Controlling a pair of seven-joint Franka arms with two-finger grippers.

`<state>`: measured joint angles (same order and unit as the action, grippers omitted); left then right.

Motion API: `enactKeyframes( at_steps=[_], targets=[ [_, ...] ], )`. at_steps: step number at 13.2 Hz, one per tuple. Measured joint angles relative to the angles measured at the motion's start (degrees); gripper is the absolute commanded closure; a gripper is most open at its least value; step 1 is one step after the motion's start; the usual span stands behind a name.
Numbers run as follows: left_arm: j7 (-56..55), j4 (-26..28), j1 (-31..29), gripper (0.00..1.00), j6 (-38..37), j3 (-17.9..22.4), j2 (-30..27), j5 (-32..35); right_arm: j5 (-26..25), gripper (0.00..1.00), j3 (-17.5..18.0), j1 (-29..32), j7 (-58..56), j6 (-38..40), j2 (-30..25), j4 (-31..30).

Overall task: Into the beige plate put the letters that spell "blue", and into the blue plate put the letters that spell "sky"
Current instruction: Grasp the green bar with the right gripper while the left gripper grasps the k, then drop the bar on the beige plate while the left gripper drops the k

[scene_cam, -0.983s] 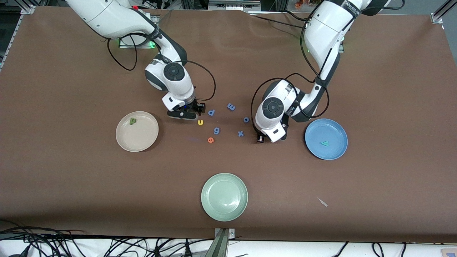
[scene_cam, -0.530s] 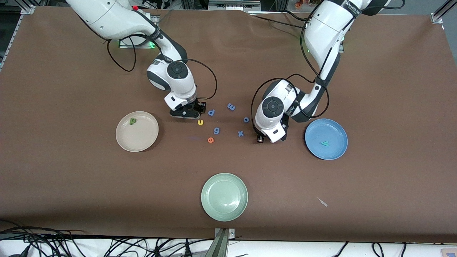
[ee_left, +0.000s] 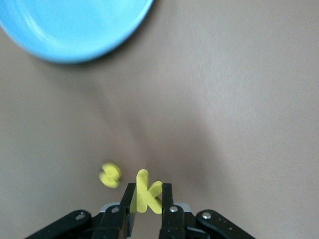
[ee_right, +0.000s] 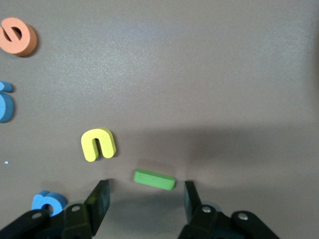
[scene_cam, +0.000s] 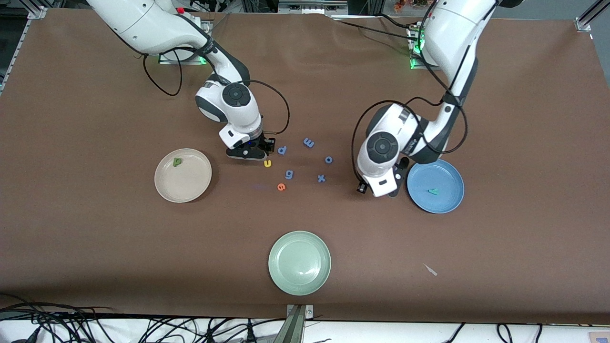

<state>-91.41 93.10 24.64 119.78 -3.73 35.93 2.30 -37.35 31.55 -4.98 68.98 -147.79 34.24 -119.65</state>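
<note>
left gripper [ee_left: 147,209] clamped on yellow k [ee_left: 147,191], up beside blue plate [ee_left: 75,30]; right gripper [ee_right: 147,199] spread around green l [ee_right: 155,179] on table.

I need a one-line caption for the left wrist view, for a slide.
Left gripper shut on the yellow k, above the brown table; the yellow s lies below, the blue plate ahead.

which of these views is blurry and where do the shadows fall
Left wrist view: soft with motion, the yellow s smeared, the yellow k clamped in the left gripper sharper, the blue plate hazy. Right wrist view: crisp, the open right gripper casting a dark band across the table around the green l. Front view: even light, short shadows beside the plates.
</note>
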Motion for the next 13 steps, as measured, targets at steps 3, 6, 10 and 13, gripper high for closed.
enactKeyframes(
  at_steps=[3, 6, 10, 13],
  targets=[
    [11.5, 0.0, -1.1, 0.97, -3.1, 1.3, -0.6, 1.1, -1.0, 0.58, -0.1, 0.0, 0.0, 0.0, 0.4, 0.2],
    [16.4, 0.0, -1.2, 0.97, -5.1, 1.4, -0.6, 8.5, -1.8, 0.65, -0.1, 0.0, 0.0, 0.0, 0.4, 0.6],
    [27.0, 0.0, -3.0, 0.98, -6.4, 1.6, -0.9, 11.0, -2.1, 0.70, -0.2, 0.1, -0.1, -0.3, 0.3, 0.6],
    [38.8, 0.0, -7.1, 0.98, -7.9, 1.6, -1.7, 11.0, -2.2, 0.70, -1.0, 0.1, -0.9, -0.5, 0.2, 0.9]
  ],
)
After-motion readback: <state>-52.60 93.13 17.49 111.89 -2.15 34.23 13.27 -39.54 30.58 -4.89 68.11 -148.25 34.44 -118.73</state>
